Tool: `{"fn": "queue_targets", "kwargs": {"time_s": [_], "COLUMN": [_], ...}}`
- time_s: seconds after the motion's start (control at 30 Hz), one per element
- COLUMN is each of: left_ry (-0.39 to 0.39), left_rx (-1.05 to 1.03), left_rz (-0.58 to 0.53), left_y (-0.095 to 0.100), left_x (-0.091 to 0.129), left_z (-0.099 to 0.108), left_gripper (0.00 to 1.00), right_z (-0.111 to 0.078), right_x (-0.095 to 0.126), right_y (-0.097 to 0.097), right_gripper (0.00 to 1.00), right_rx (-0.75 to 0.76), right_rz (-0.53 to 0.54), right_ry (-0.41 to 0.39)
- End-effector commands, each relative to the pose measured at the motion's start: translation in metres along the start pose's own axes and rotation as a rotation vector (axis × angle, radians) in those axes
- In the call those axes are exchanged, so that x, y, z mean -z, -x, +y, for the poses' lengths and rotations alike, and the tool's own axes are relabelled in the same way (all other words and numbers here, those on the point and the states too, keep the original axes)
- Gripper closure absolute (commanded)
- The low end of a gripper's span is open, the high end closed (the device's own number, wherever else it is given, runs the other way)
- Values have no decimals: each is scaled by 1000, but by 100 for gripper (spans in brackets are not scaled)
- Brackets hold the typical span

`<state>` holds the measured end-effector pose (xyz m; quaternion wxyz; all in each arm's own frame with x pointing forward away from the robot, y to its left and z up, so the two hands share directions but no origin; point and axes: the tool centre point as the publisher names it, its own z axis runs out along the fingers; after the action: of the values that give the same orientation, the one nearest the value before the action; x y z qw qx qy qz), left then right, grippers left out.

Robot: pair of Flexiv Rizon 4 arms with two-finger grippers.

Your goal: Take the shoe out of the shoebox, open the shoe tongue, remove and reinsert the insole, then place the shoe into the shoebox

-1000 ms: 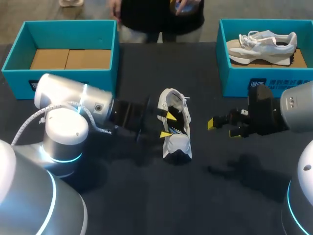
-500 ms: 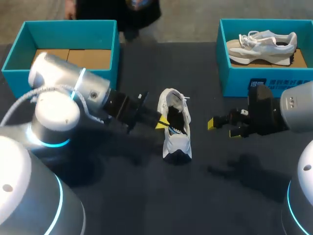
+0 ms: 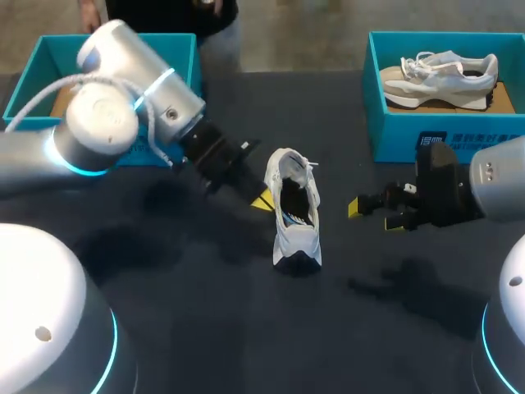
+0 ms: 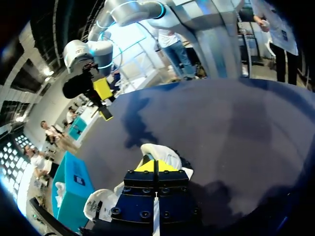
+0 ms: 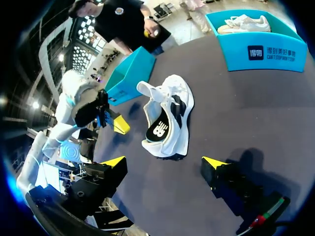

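My left gripper (image 4: 153,166) was pinched shut just beside the shoe (image 3: 294,209). My right gripper (image 3: 376,214) gaped wide nearby.

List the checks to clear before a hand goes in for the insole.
1. Shoe out of its box and resting on the table: ok.
2. Left hand empty: ok, shut on nothing, close beside the shoe.
3. Right hand open and empty: ok, apart from the shoe.
4. Insole in the shoe: ok, seen through the shoe's mouth.
5. Insole edge free enough to pinch: cannot tell.
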<state>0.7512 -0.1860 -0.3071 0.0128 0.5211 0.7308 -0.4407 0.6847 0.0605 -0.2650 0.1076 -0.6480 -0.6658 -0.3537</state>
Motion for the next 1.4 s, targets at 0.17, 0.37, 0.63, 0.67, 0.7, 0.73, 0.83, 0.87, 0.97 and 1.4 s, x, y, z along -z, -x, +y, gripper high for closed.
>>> {"fn": "queue_targets", "kwargs": {"time_s": [0.17, 0.37, 0.63, 0.67, 0.7, 0.73, 0.83, 0.87, 0.97, 1.4], "left_ry": [-20, -20, -5, 1, -6, 15, 37, 62, 90, 196], "left_rx": [-1, -1, -102, -111, -129, -143, -183, -201, -232, -284], "left_rz": [233, 233, 377, 388, 414, 429, 469, 492, 538, 612], "left_y": [7, 7, 18, 19, 21, 23, 30, 32, 35, 28], "left_x": [1, 1, 2, 2, 2, 1, -2, -5, -13, -34], "left_z": [5, 5, 12, 14, 15, 16, 16, 16, 18, 41], "left_gripper": [100, 100, 100, 100, 100, 100, 100, 100, 100, 100], "right_z": [-2, -2, -2, -2, -2, -2, -2, -2, -2, -2], "right_x": [0, 0, 0, 0, 0, 0, 0, 0, 0, 0], "right_y": [-1, -1, -1, -1, -1, -1, -1, -1, -1, -1], "right_gripper": [0, 0, 0, 0, 0, 0, 0, 0, 0, 0], "right_rx": [-1, -1, -1, -1, -1, -1, -1, -1, -1, -1], "right_rz": [-1, -1, -1, -1, -1, -1, -1, -1, -1, -1], "right_ry": [2, 2, 2, 2, 2, 2, 2, 2, 2, 2]}}
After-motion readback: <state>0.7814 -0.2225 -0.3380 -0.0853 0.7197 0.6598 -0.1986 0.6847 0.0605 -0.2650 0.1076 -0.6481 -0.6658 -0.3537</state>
